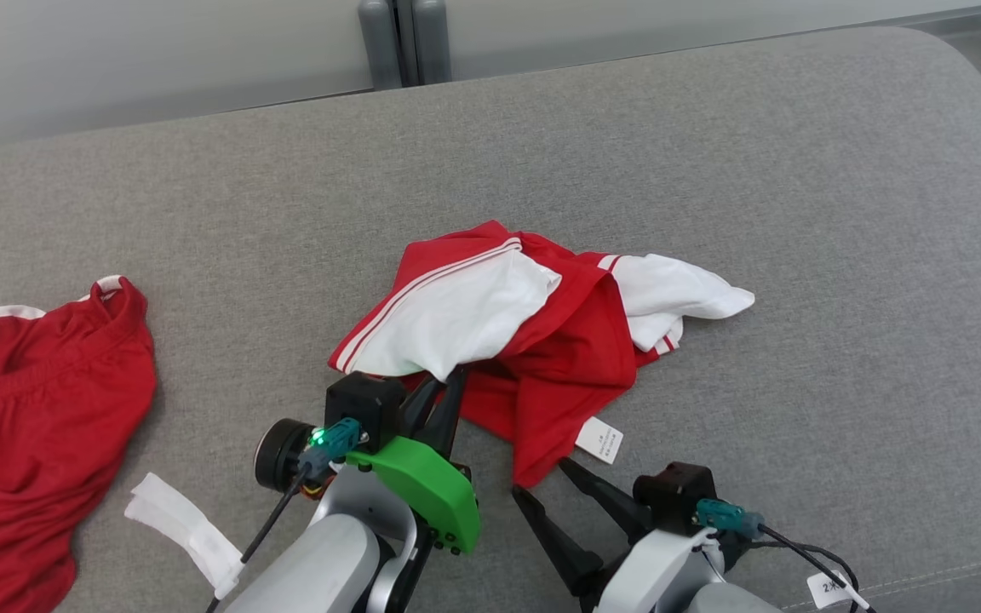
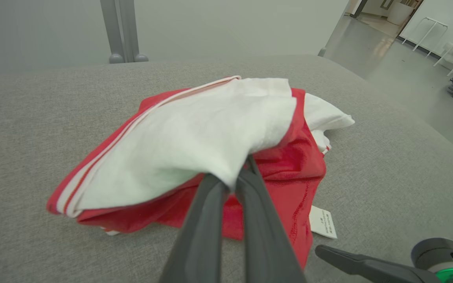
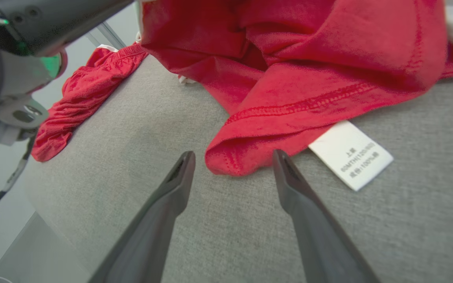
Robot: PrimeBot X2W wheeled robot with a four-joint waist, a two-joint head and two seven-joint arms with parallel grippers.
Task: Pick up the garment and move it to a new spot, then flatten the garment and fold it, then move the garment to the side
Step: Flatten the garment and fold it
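Two red clothes on the grey couch [image 1: 712, 153]: the garment [image 1: 559, 340] mid-couch, the other red cloth [image 1: 31, 409] at its left edge. One white tag [image 1: 599, 440].

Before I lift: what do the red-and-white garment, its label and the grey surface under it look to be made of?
The red-and-white garment: soft matte knit, probably sports jersey; it lies in limp folds with a stitched hem. The label: thin white fabric tape, printed; exact weave unclear. The grey surface: matte woven upholstery with a fine flecked texture, likely padded given its rounded edge.
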